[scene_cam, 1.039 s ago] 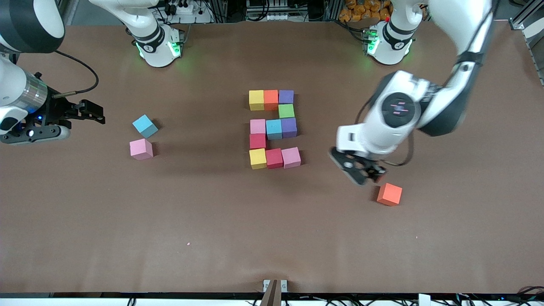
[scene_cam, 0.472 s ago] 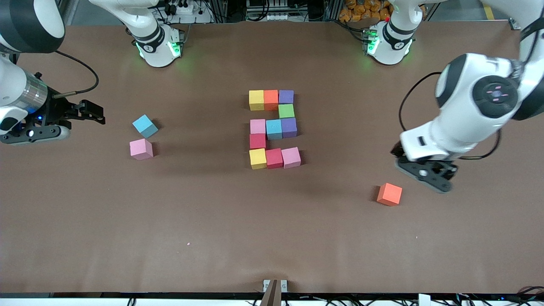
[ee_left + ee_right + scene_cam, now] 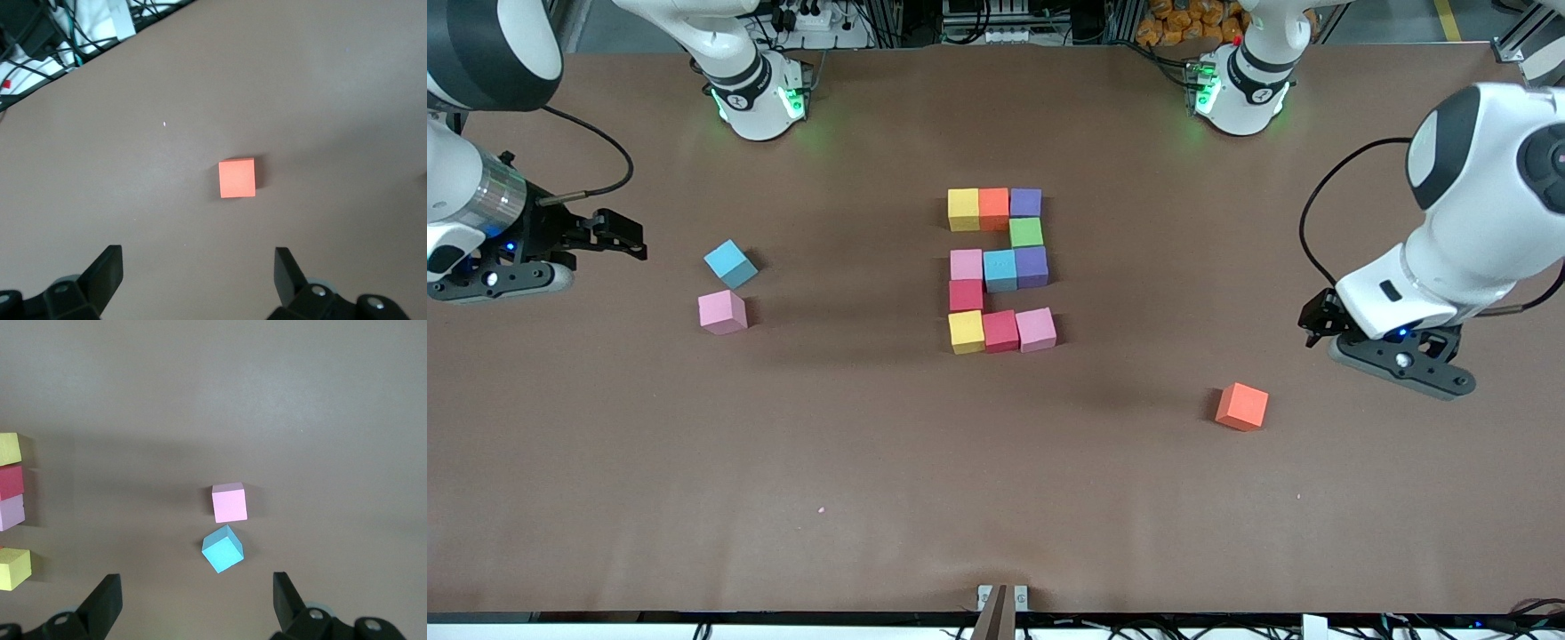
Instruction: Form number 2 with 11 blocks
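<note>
Between my left jaws (image 3: 198, 277), which stand wide apart with nothing in them, the orange block (image 3: 237, 178) lies flat on the bare desk (image 3: 333, 80) just ahead of the fingertips. A second ago this gripper hung almost on top of that block, close beside the figure; it has since swung out toward the left arm's end of the desk and now hovers over empty surface, well apart from the number 2 (image 3: 1000, 269). The block itself has not moved.

My right jaws (image 3: 197, 603) are spread wide and empty too, waiting over the right arm's end of the desk. Ahead of them sit the pink block (image 3: 229, 502) and, just beside it and turned at an angle, the light blue block (image 3: 223, 549), nearly touching at a corner.

Outward from both, the number 2 stands in the middle of the desk: three rows of three, joined by the green block (image 3: 1026, 232) above and a red one below. I count eleven. To my judgement the retreat means the figure is finished, and the three loose blocks are spares that need no further handling.
</note>
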